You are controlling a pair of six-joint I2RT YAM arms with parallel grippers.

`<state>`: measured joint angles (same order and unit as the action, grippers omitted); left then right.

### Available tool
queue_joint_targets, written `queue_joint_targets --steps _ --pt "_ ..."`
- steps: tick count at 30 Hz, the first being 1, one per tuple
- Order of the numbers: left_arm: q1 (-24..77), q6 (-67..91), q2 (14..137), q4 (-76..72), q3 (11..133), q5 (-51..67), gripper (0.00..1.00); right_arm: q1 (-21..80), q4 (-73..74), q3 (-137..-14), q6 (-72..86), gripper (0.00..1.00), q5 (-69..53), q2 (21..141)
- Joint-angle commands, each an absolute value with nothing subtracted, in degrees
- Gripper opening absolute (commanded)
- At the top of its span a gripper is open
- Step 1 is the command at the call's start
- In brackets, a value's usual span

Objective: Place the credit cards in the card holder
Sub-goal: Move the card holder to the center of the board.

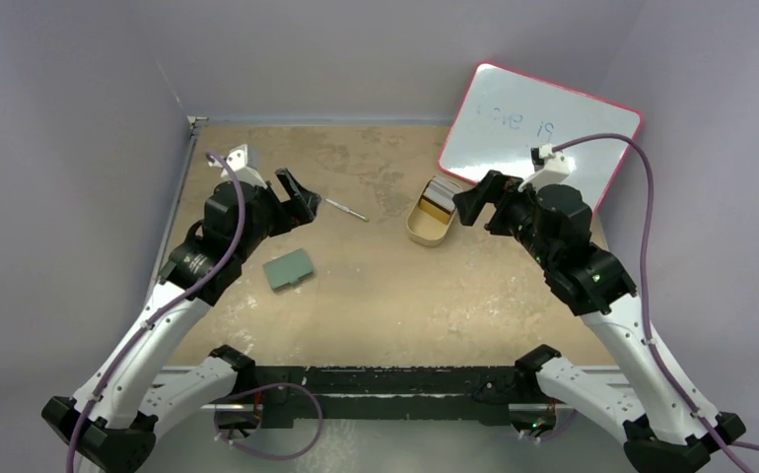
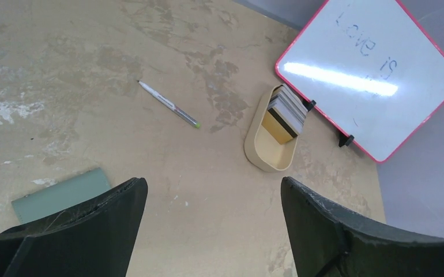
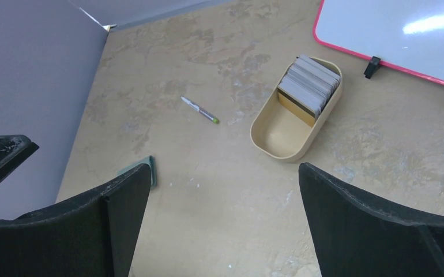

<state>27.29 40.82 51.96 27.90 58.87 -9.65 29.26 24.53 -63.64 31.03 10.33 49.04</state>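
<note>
Left pincer (image 1: 300, 195) wide, empty, near card holder (image 1: 289, 268) lying shut, left on surface. Right pincer (image 1: 472, 200) wide, empty, by credit cards (image 1: 442, 194) stacked in tray (image 1: 417, 232), far end. Risk: packed stack, so grab may lift several cards or tip tray.

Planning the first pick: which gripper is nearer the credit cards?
The right gripper, open beside the beige tray of credit cards; the left gripper is farther off, beyond the pen.
</note>
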Motion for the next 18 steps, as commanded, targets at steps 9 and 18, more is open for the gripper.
queue_joint_targets --steps 9,18 --pt "27.05 40.24 62.27 39.66 59.64 -25.46 0.83 29.61 22.31 -63.76 32.39 0.99 11.20 46.74" --pt "19.45 43.30 69.69 37.57 52.35 -25.45 0.82 29.61 22.60 -63.18 32.05 0.99 10.35 47.02"
